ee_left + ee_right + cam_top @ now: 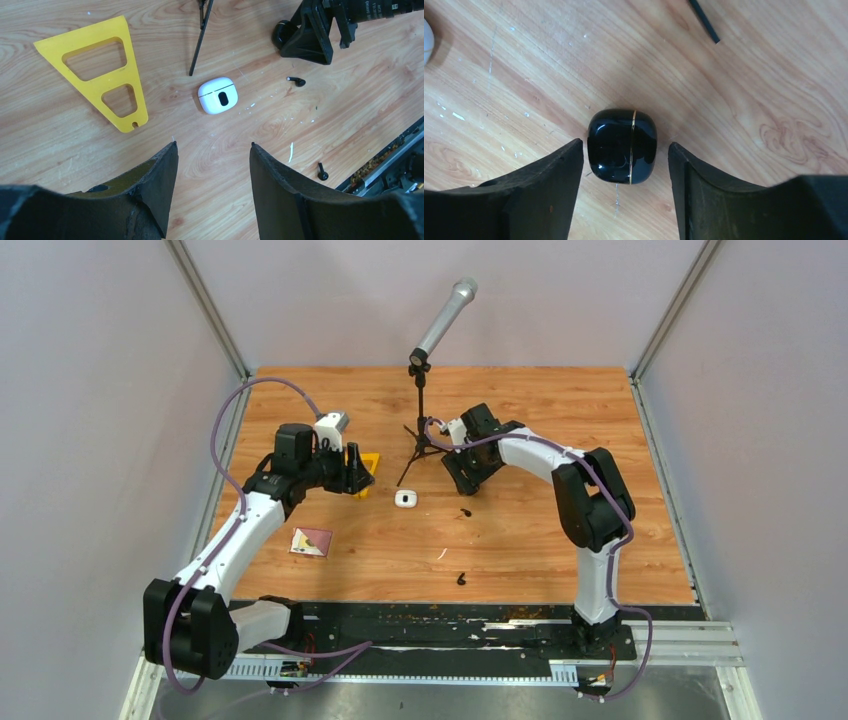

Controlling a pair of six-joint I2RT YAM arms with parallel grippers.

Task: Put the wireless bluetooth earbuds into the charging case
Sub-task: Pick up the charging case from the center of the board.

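Step in hand: grasp of black case [616, 150], not yet held. R gripper [625, 144] spread apart, straddling it. L gripper [212, 146] likewise apart, empty, short of white case [217, 95]. Two black earbuds [297, 80] [322, 172] loose on table [360, 105], outside cases. Next: square closure reqd; glossy shell likely slippery. Mic stand leg [704, 20] nearby, ample room otherwise

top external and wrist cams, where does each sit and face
top external: above and behind the robot, looking down on the table; both arms show.
left wrist: wrist-mounted, facing down at the white case; left pincer below.
right wrist: likewise, down at the black case inside the right pincer.
shared: white case, top and left wrist.
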